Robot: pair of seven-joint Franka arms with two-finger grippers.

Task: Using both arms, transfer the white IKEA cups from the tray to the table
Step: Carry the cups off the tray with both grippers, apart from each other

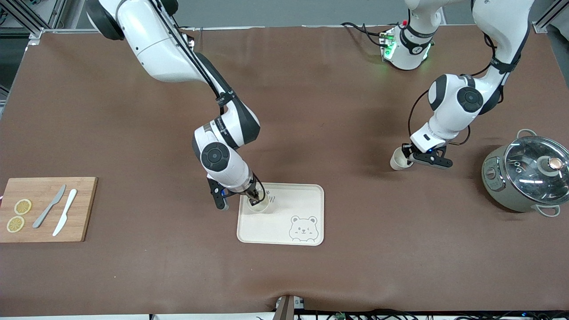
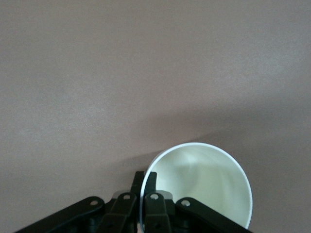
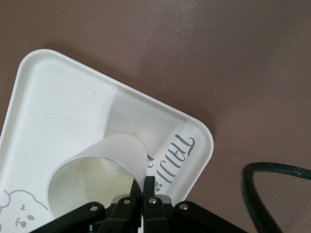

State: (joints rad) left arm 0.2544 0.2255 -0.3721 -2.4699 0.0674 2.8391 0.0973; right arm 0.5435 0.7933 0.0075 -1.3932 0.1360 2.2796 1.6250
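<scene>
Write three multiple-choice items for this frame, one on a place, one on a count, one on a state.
1. The right gripper is over:
A. the cream bear-printed tray
B. the bamboo cutting board
C. the steel pot with glass lid

2. Knives on the cutting board:
A. one
B. two
C. three

3. The left gripper is:
A. open, empty
B. shut, empty
C. shut on a cream-white handleless cup

Answers:
1. A: it holds the other cream-white cup over the tray's corner.
2. B: a grey knife and a white knife lie together beside two lemon slices.
3. C: its fingers pinch the cup's rim above the brown table.
</scene>
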